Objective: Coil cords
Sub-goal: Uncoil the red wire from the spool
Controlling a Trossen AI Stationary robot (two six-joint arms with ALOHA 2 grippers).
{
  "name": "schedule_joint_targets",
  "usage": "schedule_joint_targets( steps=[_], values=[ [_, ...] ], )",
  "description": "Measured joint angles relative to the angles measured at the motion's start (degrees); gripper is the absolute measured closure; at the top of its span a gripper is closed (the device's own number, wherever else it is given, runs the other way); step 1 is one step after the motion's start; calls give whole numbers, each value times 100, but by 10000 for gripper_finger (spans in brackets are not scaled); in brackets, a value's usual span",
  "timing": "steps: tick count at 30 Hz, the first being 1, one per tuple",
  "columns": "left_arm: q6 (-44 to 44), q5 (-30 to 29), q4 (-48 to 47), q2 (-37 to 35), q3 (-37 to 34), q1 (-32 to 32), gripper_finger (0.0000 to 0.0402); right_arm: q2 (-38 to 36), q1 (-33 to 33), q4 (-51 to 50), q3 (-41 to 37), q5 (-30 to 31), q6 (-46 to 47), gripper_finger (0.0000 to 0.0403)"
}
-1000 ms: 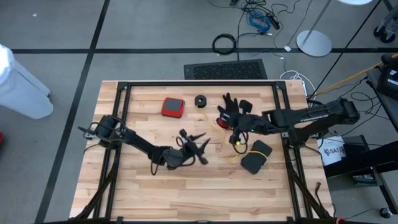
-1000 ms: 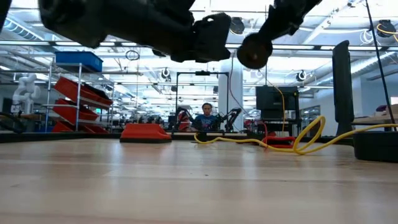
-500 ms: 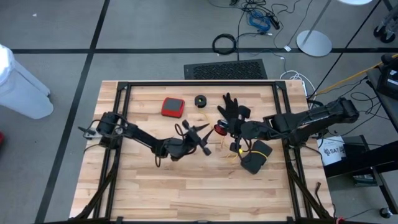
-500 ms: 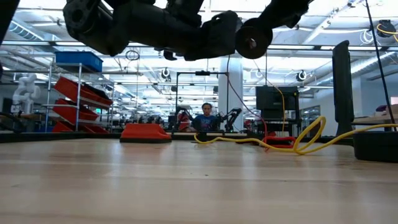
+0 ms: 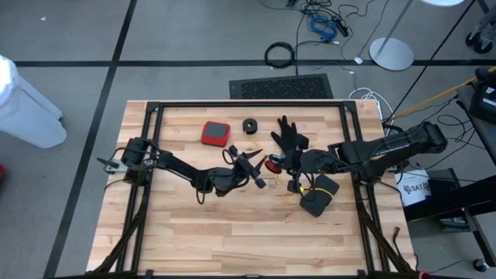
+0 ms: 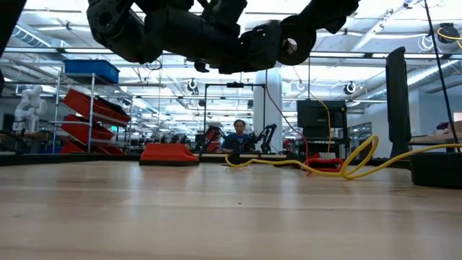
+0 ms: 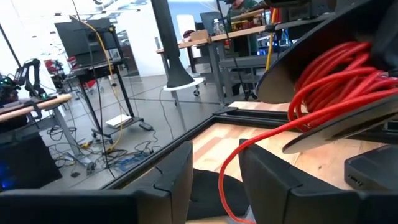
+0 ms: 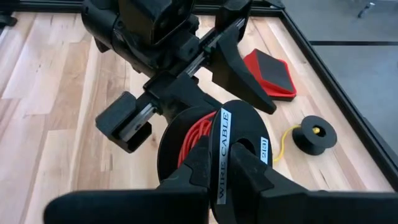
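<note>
High view: right pincer (image 5: 273, 164) holds red cord reel (image 5: 272, 165) up over mid-bench (image 5: 194, 232), left pincer (image 5: 256, 175) just beside it to feed cord
Left wrist: fingers (image 7: 267, 177) apart, red cord (image 7: 230, 180) running between
Right wrist: fingers (image 8: 202, 163) clamp the reel flange so it stays put; yellow cord reel (image 8: 314, 137) lies on bench

We see two matte black jointed arms; the left end effector (image 5: 254, 172) has long tapered fingers on a grooved rail; the right end effector (image 8: 222, 163) has blocky black fingers.
</note>
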Motion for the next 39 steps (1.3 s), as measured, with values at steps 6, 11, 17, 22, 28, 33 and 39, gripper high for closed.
schedule_joint_targets(
  steps=[6, 11, 17, 22, 28, 33, 39],
  values=[
    [96, 175, -47, 0, 0, 0, 333, 0, 0, -5, 5, 16, -2, 383],
    [233, 339, 3, 0, -1, 0, 393, 0, 0, -78, 5, 131, -4, 384],
    [799, 164, 358, -44, -1, -82, 398, 0, -77, -373, 5, 207, 100, 384],
    [939, 443, 495, -250, 5, -271, 400, 0, -232, -519, 5, 579, 208, 384],
    [699, 1317, 137, -254, 164, -439, 400, 0, -332, 500, 5, 803, -312, 385],
    [605, 818, -487, -249, 191, -406, 401, -19, -227, 1325, 5, 724, -832, 385],
    [1148, -261, -895, -245, 191, -216, 401, -196, 22, 1122, 5, -51, -631, 385]
  ],
)
